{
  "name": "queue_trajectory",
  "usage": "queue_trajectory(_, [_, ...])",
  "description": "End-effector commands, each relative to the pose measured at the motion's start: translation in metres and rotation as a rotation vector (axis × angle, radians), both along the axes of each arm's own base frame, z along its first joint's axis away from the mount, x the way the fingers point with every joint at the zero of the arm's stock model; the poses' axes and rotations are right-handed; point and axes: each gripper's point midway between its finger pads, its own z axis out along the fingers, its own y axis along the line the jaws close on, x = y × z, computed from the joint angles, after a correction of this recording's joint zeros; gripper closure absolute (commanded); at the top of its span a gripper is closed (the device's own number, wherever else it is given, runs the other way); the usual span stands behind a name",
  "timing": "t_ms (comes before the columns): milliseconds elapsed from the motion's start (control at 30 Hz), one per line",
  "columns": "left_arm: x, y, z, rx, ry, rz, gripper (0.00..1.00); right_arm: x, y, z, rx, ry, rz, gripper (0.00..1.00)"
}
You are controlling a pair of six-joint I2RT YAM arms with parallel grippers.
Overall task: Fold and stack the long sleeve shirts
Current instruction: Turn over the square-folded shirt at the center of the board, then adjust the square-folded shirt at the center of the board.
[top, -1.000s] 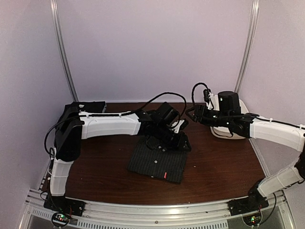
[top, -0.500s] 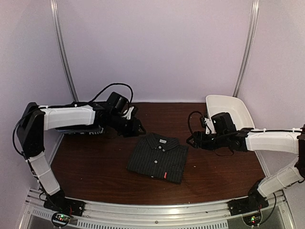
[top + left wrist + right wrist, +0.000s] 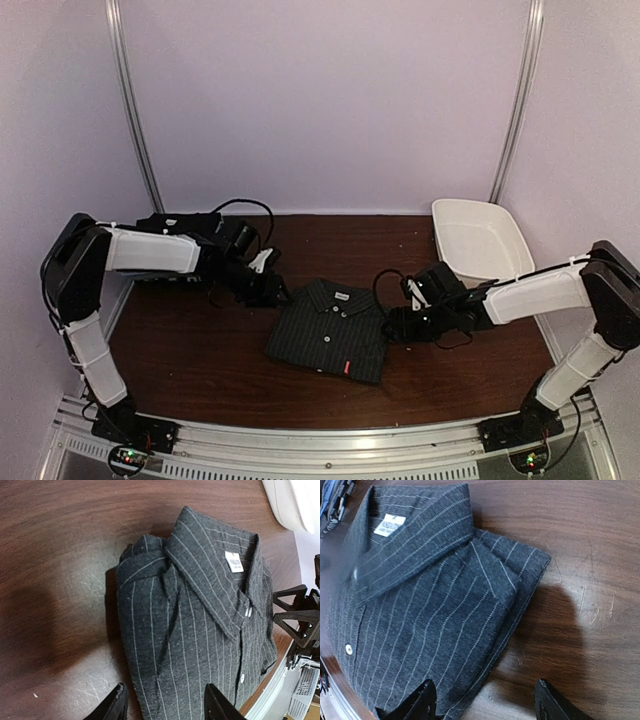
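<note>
One folded long sleeve shirt point(image 3: 330, 332), charcoal with pale pinstripes and white buttons, lies flat mid-table with its collar toward the back. My left gripper point(image 3: 274, 293) hovers low at the shirt's left collar corner. In the left wrist view it point(image 3: 167, 706) is open, with its fingertips point(image 3: 118, 704) straddling the left edge of the shirt point(image 3: 200, 625). My right gripper point(image 3: 391, 325) sits at the shirt's right edge. In the right wrist view it point(image 3: 485, 702) is open over the shirt's folded side point(image 3: 420, 605) and the bare wood. Neither holds cloth.
A white plastic tub point(image 3: 480, 240) stands at the back right corner of the brown table point(image 3: 190, 360). An aluminium rail point(image 3: 330, 440) runs along the near edge. Pale walls close in on the back and both sides.
My left arm swung off the shirt's collar to the left, then came back low beside its left corner. My right arm came down from the tub to the shirt's right edge. Both jaws widened.
</note>
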Motion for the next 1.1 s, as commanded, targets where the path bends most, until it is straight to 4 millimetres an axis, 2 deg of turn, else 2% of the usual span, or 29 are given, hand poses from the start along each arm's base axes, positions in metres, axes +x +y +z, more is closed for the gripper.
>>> queue_trajectory(0, [0.003,-0.004,-0.009,-0.008,-0.038,-0.043,0.47,0.007,0.004,-0.004,-0.028,-0.022,-0.033,0.32])
queue_trajectory(233, [-0.004,-0.005,-0.026,0.005,-0.01,-0.047,0.47,0.007,0.015,-0.012,-0.064,-0.019,-0.024,0.37])
queue_trajectory(433, [-0.006,-0.014,-0.036,0.035,-0.01,-0.049,0.48,0.012,0.016,-0.013,-0.099,-0.032,-0.029,0.42])
queue_trajectory(533, [-0.004,-0.022,-0.035,0.025,-0.013,-0.054,0.51,0.016,0.02,-0.015,-0.102,-0.032,-0.024,0.45])
queue_trajectory(633, [-0.002,-0.03,-0.03,0.006,-0.018,-0.061,0.58,0.019,0.026,-0.017,-0.1,-0.03,-0.012,0.5])
queue_trajectory(700, [-0.001,-0.035,-0.027,-0.007,-0.017,-0.066,0.69,0.02,0.03,-0.017,-0.097,-0.029,-0.007,0.55])
queue_trajectory(767, [0.0,-0.039,-0.021,-0.023,-0.021,-0.07,0.84,0.022,0.033,-0.014,-0.089,-0.036,-0.003,0.64])
queue_trajectory(867, [0.001,-0.04,-0.005,-0.04,-0.041,-0.069,0.96,0.027,0.04,-0.004,-0.081,-0.05,0.013,0.8])
queue_trajectory(967, [0.0,-0.037,0.017,-0.041,-0.071,-0.067,1.0,0.031,0.049,0.011,-0.081,-0.076,0.042,0.94])
queue_trajectory(1067, [-0.006,-0.032,0.037,-0.025,-0.094,-0.061,1.0,0.035,0.059,0.031,-0.078,-0.107,0.072,1.0])
